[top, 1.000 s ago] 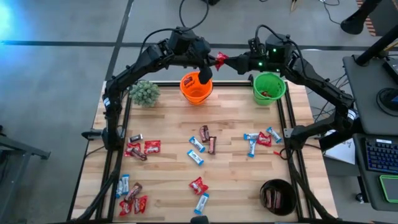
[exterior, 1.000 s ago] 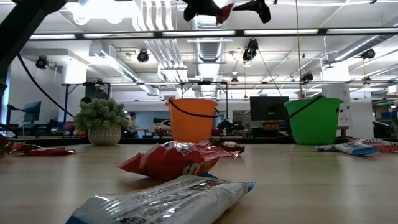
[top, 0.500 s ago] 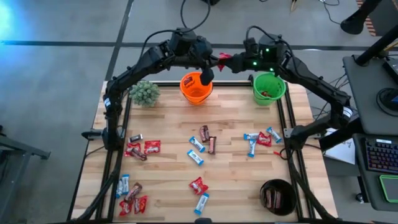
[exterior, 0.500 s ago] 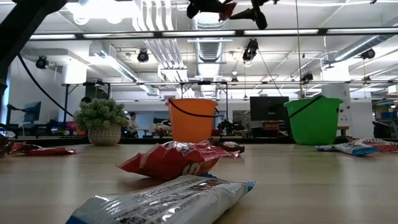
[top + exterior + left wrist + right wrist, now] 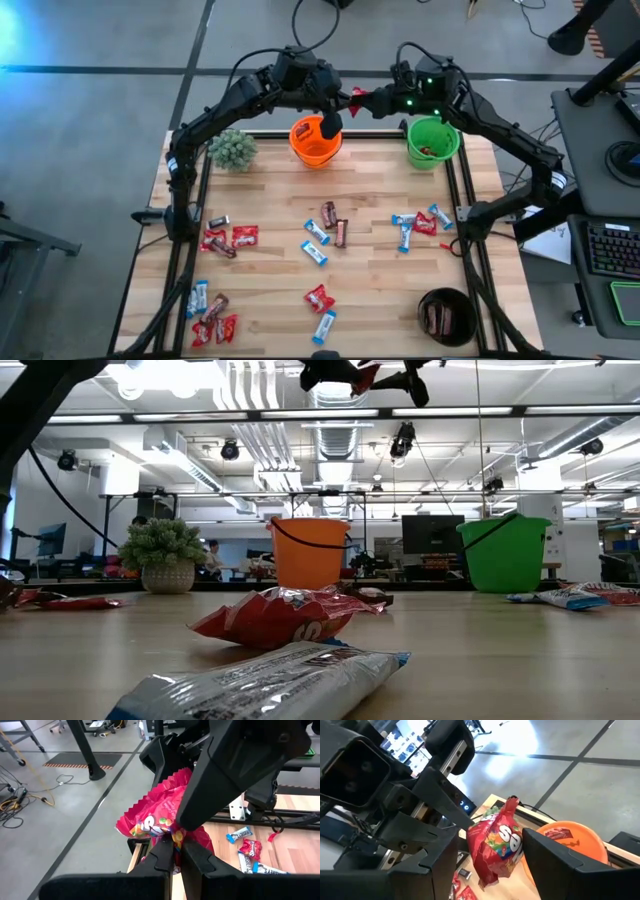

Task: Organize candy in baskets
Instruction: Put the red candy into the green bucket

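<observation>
Above the back edge of the bench (image 5: 380, 290), between the orange basket (image 5: 316, 142) and the green basket (image 5: 432, 141), the left gripper (image 5: 174, 851) has its jaws pinched shut on one end of a red candy packet (image 5: 161, 822). The right gripper (image 5: 490, 855) faces it with jaws spread wide on either side of the packet, gripping nothing. The risk is in the handover: if the left lets go before the right closes, the packet could fall behind the bench or into the wrong basket. Many candies (image 5: 318, 232) lie unsorted; the black basket (image 5: 446, 316) stands at the front right.
</observation>
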You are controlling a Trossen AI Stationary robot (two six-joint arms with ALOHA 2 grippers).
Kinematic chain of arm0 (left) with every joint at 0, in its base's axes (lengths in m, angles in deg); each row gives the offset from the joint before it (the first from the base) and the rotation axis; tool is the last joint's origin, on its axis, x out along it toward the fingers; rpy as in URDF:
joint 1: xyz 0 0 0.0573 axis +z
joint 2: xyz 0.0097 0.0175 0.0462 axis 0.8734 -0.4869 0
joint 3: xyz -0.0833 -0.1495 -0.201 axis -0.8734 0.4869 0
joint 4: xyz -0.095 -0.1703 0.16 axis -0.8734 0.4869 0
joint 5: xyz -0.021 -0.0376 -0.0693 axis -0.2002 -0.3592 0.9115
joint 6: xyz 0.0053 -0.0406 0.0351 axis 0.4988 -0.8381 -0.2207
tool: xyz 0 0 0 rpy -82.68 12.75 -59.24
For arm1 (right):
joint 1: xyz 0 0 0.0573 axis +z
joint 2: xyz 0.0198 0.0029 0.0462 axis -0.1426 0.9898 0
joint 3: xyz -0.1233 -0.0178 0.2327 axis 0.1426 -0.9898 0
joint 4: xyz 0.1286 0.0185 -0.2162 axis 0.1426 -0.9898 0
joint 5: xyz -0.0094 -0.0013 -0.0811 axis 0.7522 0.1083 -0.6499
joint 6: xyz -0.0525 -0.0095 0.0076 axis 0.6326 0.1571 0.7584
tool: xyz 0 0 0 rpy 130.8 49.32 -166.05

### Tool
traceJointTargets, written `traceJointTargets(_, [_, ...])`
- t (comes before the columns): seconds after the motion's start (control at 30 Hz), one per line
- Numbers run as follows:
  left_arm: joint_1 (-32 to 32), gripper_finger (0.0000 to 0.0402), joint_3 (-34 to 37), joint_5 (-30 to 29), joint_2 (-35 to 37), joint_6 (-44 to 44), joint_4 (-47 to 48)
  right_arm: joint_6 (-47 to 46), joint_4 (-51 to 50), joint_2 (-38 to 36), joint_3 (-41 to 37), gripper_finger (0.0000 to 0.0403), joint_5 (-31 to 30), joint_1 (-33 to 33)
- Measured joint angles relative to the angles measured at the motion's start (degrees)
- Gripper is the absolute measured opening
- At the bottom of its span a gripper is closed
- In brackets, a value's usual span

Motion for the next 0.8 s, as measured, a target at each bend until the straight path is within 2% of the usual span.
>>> traceJointTargets(0.17, [0.0,0.0,0.0,0.0,0.0,0.9,0.0,0.0,-0.1,0.0,0.0,0.0159,0.0,0.0])
traceJointTargets(0.47, [0.0,0.0,0.0,-0.5,0.0,0.9,-0.4,0.6,0.0,0.0,0.0,0.0025,-0.2,0.0])
traceJointTargets(0.8, [0.0,0.0,-0.1,-0.6,0.0,0.4,-0.8,1.5,-0.2,-0.5,0.0,0.0017,0.4,0.0])
